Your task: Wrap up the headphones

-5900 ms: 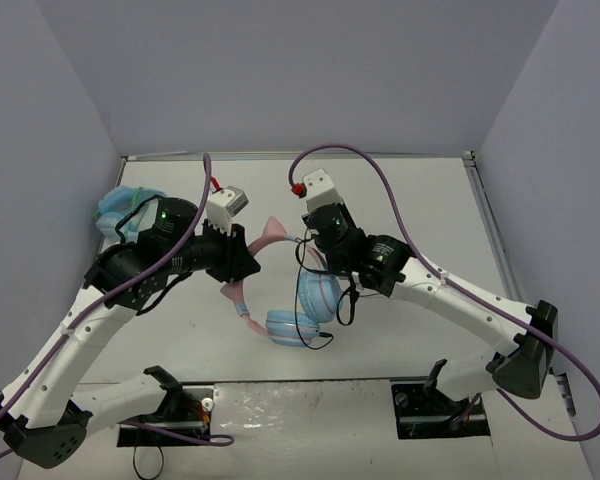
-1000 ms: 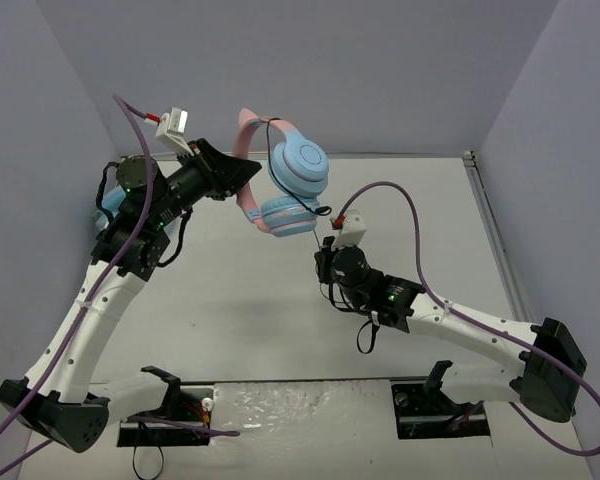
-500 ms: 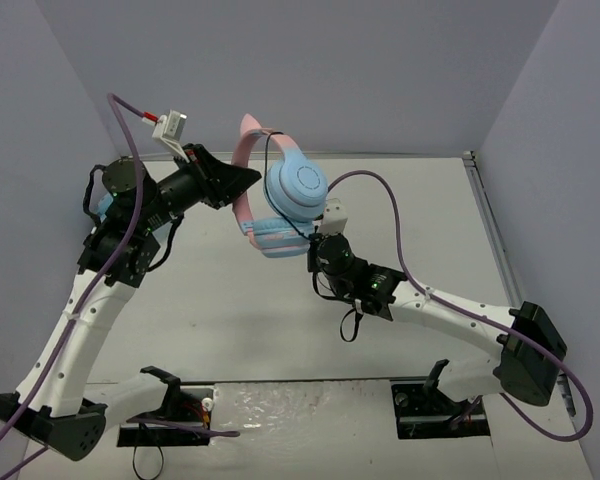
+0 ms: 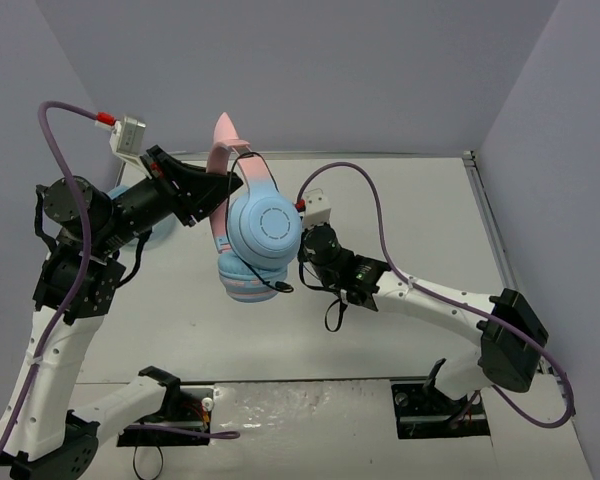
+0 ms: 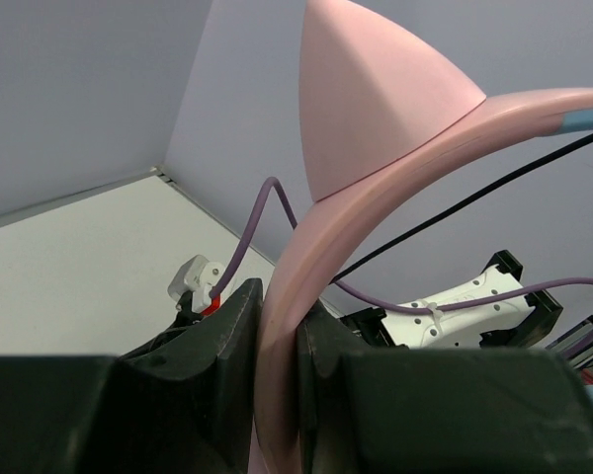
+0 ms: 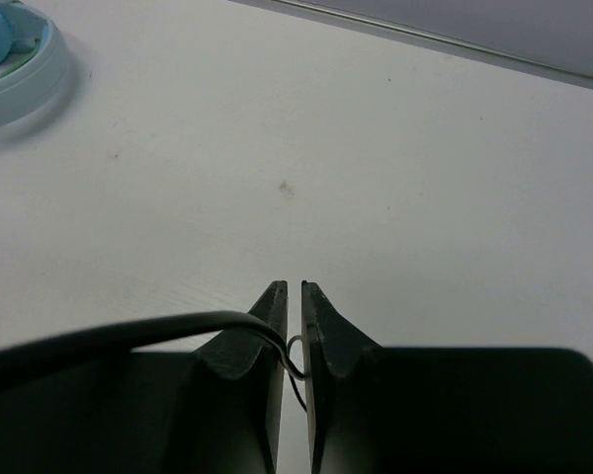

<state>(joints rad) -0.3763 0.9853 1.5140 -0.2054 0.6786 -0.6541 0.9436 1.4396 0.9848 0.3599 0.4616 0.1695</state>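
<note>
The left gripper (image 4: 208, 190) is holding the headphones (image 4: 264, 228) in the air, well above the table (image 4: 430, 230). In the left wrist view, its two dark fingers (image 5: 239, 336) are pressing against either side of the pink headband (image 5: 306, 247), clamped on it with no gap showing. One pink cat ear (image 5: 371, 94) is standing just beyond the fingertips, pointing up. The rest of the headset is hanging past and below this gripper: one round light blue ear cup is facing the overhead camera, and the second cup (image 4: 242, 285) is sitting just under it.

The right gripper (image 4: 304, 256) is reaching in low, just beside the hanging ear cups. Its fingers (image 6: 272, 306) are drawn almost together, the thin black cable (image 6: 128, 336) lying loose between the tips. From there, the cable is running off to this gripper's left, while a short curl is poking out behind the tips. A loop of black strap is dangling under this arm.

Far ahead and to the left of the right gripper, a light blue item (image 6: 10, 64) is lying on the table.
</note>
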